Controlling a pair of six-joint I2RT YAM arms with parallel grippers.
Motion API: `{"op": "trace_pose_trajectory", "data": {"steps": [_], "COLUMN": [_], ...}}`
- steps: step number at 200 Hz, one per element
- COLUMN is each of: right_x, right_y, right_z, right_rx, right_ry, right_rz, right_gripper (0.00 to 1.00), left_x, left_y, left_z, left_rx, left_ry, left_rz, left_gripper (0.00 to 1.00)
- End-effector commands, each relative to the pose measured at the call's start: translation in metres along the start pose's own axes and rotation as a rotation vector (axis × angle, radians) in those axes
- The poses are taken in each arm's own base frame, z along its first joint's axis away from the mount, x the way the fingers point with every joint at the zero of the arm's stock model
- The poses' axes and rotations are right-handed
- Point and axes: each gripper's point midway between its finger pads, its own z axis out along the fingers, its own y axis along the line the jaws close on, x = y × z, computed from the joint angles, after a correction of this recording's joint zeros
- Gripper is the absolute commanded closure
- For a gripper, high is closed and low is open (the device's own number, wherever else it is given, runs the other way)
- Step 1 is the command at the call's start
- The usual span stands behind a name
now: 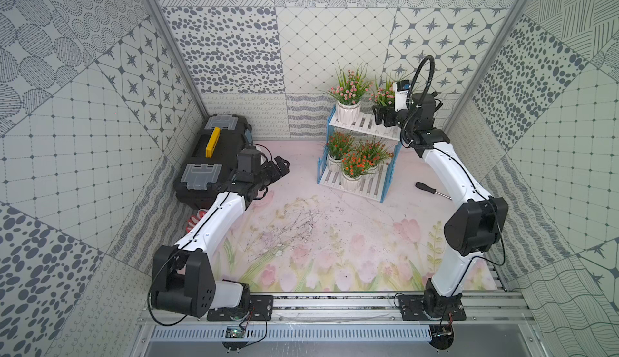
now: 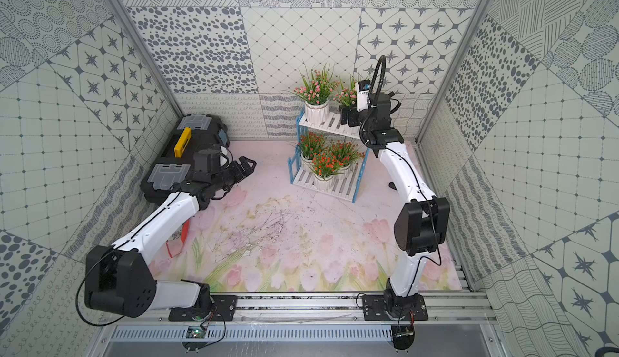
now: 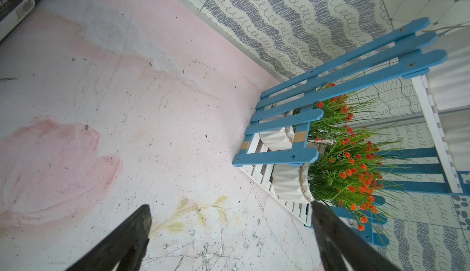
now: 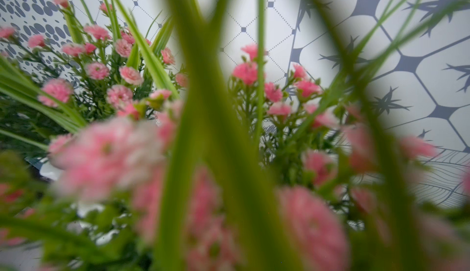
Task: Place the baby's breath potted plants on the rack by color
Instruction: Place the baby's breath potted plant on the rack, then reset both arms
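The table [image 1: 301, 238] carries the rack [image 1: 368, 125] near its far edge: 3 orange plants [image 1: 356, 166] on the lower tier, 2 pink plants [image 1: 350, 87] above. The right gripper [image 1: 382, 115] is at 1 of them and I cannot tell its jaws; I think it should retreat slowly, sparing leaves. The left gripper [image 1: 281, 167] has its jaws apart

The two-tier rack of white slats and light-blue picket side frames [image 3: 277, 156] is painted wood with a matt finish, and bare unpainted wood shows at two joints of the frame. The white ribbed pots of the orange-red plants [image 3: 287, 184] are glossy and smooth, bound at the rim with rough twine. The pink flower-printed worktop [image 3: 152, 99] is matt, scuffed and scratched, and the black toolbox with yellow handle [image 1: 214, 157] is matt moulded plastic with translucent grey lids.
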Motion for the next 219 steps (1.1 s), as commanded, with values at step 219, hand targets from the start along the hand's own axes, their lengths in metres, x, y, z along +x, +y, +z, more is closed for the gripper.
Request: {"op": "trace_pose_trajectory", "data": {"steps": [219], "right_x": [-0.029], "right_y": [0.016], "right_z": [-0.087], "right_rx": [-0.038], "right_ry": [-0.101], "right_rz": [-0.013], "right_gripper": [0.02], "left_x": [-0.007], "left_y": [-0.01], "left_z": [-0.002], "left_rx": [0.047], "left_ry": [-0.029], "left_rz": [0.008], "left_gripper": [0.02]}}
